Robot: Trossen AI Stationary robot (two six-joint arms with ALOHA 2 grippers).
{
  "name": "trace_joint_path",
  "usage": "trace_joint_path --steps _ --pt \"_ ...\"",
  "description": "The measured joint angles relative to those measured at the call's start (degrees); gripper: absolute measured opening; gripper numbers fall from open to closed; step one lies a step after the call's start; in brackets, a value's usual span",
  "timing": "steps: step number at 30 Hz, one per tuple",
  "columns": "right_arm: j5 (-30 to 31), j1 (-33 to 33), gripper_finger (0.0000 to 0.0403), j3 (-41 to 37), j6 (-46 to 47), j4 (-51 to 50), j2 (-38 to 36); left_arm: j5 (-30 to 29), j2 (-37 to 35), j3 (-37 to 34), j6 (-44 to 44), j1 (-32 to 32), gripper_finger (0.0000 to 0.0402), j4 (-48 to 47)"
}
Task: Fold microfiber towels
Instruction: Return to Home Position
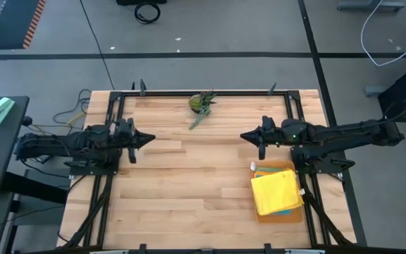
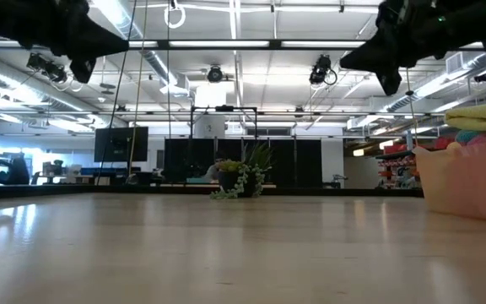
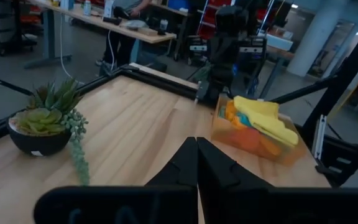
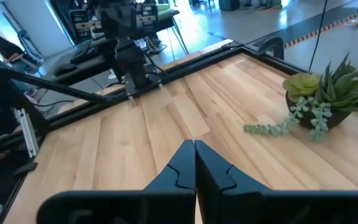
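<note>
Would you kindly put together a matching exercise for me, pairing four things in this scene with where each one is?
1. plant
2. yellow towel
3. left gripper
4. right gripper

A. shut, above the table's right half, near the bin
B. by the table's far edge, midway across
C. lying on top in the bin
D. shut, above the table's left half

Pairs: 1-B, 2-C, 3-D, 4-A.
</note>
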Motion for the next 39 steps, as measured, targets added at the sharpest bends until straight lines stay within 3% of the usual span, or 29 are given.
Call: trace_joint_path --steps 4,11,15,22,31,39 --pt "3.6 2.2 0.0002 -4.0 -0.2 2.5 -2.8 0.0 -4.2 -3.5 -0.3 0.0 0.0006 0.7" --pt "5.3 4.1 0.0002 -14.8 1.5 20.2 -4.2 0.1 -10.2 -11.2 -1.8 -1.8 0.0007 6.4" --pt "5.4 4.2 0.0002 -19.0 3.0 25.1 -4.2 0.3 -11.4 -15.1 -3.3 -2.7 0.0004 10.4" --pt "5.3 4.2 0.0002 -22.6 3.6 25.5 -4.2 0.6 -11.2 -18.3 -5.8 -3.9 0.0005 10.7" --pt "3.7 5.9 0.0002 -23.2 -2.6 24.5 -5.8 0.6 -11.3 -18.3 -5.9 -6.0 0.0004 10.0" --pt "5.1 6.2 0.0002 -23.2 -6.0 6.8 -21.8 -1.3 -11.3 -18.3 -6.6 -7.5 0.0004 10.5"
